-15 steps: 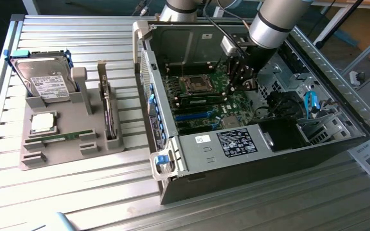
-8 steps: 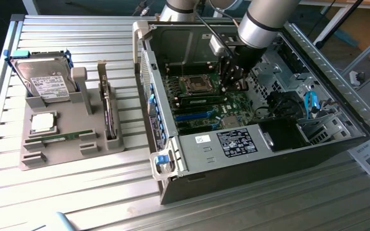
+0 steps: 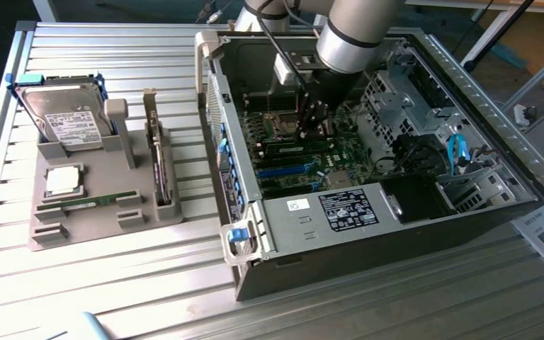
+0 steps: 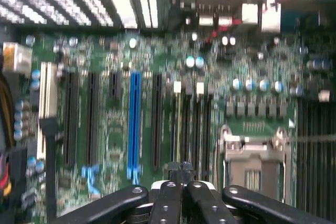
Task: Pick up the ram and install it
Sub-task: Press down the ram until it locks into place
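Gripper (image 3: 312, 120) pressed together, empty, low inside the open computer case (image 3: 461, 212), just above the motherboard (image 4: 105, 129).

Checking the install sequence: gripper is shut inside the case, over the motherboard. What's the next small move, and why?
Probably a short, straight lift off the board. The gripper is shut, low over the memory slots, with no stick visibly held. A ram lies on the gray tray outside the case, so rising clear looks sensible.

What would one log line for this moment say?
arm: inside computer case | fingers: shut, over motherboard | ram: on grey tray outside
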